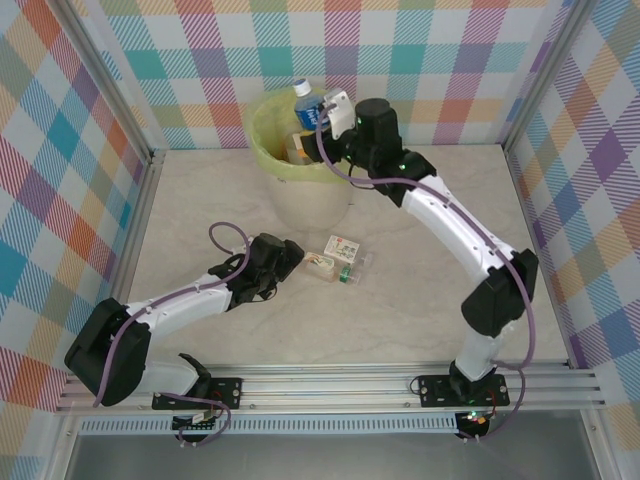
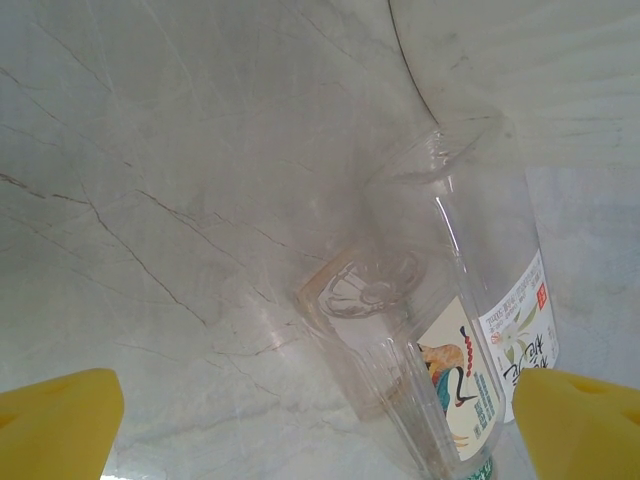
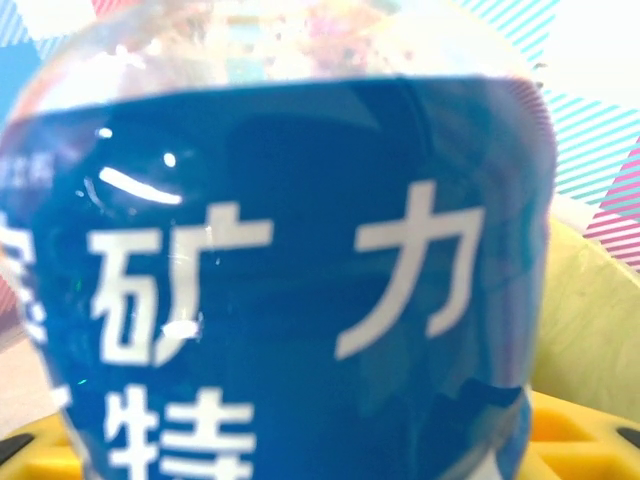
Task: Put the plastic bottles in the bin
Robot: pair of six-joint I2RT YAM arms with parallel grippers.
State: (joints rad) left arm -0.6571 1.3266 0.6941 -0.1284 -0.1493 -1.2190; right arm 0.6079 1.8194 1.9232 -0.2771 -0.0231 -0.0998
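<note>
Marble-look table, clear bottles lying, blue-labelled bottle over yellow-lined bin

Bin mouth, upper centre: right gripper with blue-labelled bottle is hanging over the bin.
Centre: two clear bottles are lying beside the left gripper.
Right half: right arm is arching across.
Lower centre: table is lying bare.

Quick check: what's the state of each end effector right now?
Left end effector: open, empty, facing the clear bottles.
Right end effector: closed on the blue-labelled bottle, above the bin.
</note>
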